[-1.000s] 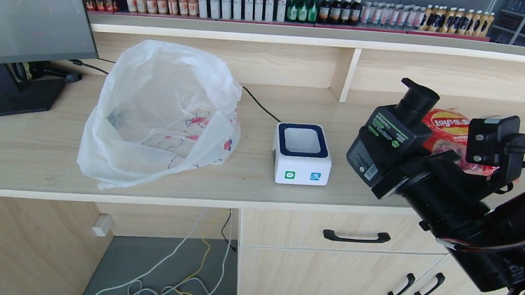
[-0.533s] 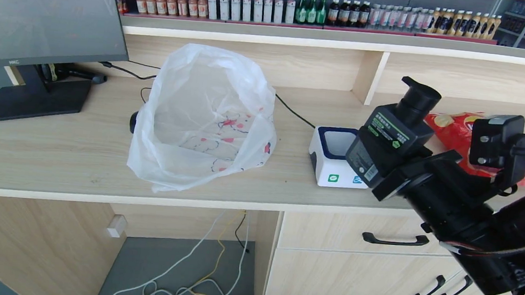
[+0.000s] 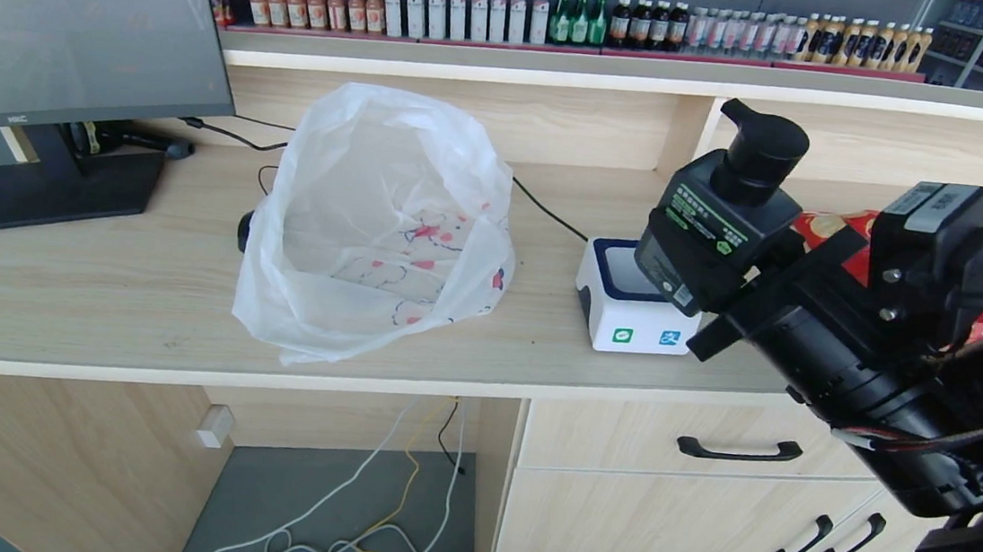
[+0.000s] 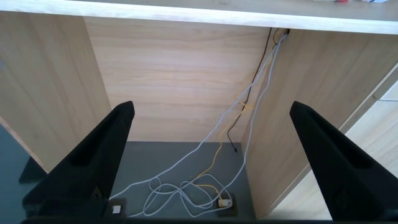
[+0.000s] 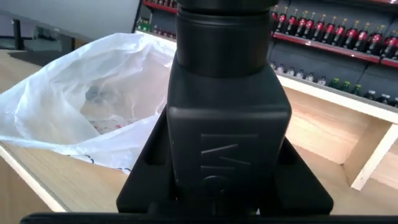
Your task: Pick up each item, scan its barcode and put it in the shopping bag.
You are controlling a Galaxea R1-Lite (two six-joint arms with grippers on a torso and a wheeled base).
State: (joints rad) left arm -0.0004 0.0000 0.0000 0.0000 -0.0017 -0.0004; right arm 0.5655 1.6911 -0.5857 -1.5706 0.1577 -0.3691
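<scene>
Over the bench (image 3: 93,292), the right hand (image 3: 747,296) grips a black bottle (image 3: 712,234) above the scanner (image 3: 631,325) at the front edge; the left hand (image 4: 211,109) is open.

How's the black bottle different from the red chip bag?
The bottle is black and boxy with a pump top; the chip bag is red and crinkly. The bottle is up in the air, gripped by the right end effector near the scanner; the chip bag lies on the counter. The same: neither is in the shopping bag yet.
</scene>
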